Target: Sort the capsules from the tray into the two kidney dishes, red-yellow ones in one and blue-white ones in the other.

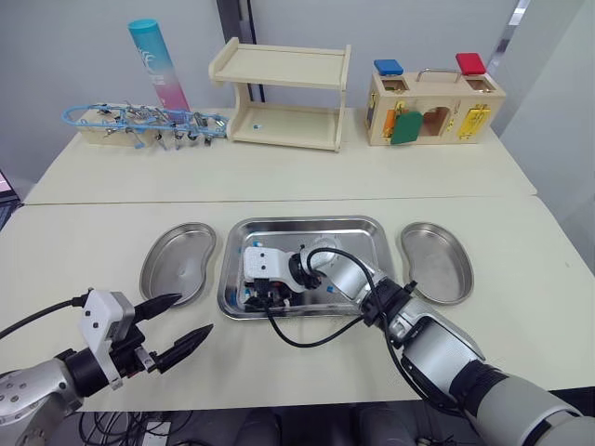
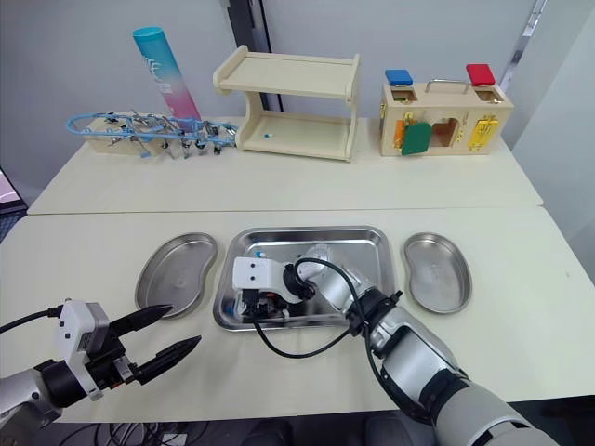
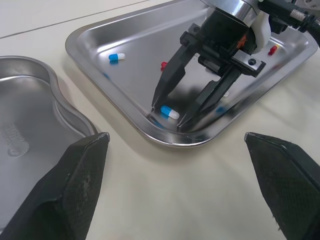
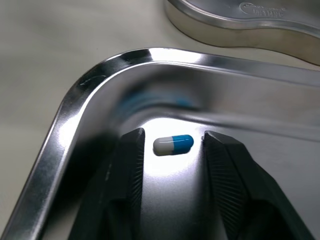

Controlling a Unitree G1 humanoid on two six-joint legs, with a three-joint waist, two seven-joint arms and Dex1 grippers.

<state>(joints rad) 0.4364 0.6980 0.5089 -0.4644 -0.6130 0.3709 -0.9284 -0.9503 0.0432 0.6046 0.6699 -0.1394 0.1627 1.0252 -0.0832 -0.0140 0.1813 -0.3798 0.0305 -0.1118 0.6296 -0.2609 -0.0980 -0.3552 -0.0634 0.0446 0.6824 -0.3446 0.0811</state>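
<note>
The steel tray (image 1: 358, 240) lies between two empty kidney dishes, the left dish (image 1: 177, 262) and the right dish (image 1: 437, 262). My right gripper (image 1: 265, 302) reaches into the tray's near-left corner. It is closing, its fingertips (image 4: 134, 145) standing on either side of a blue-white capsule (image 4: 173, 144) that rests on the tray floor. Further capsules lie in the tray: a blue-white one (image 3: 116, 57), a red piece (image 3: 163, 65) and a red-yellow one (image 3: 272, 49). My left gripper (image 1: 191, 316) hangs open over the table, in front of the left dish, holding nothing.
Along the far edge of the table stand a wooden shelf (image 1: 284, 93), a wooden lock box (image 1: 432, 107), a rack of blue-handled tools (image 1: 139, 121) and a blue-pink tube (image 1: 158, 65). My right arm's black cable (image 1: 307, 339) loops over the tray's front rim.
</note>
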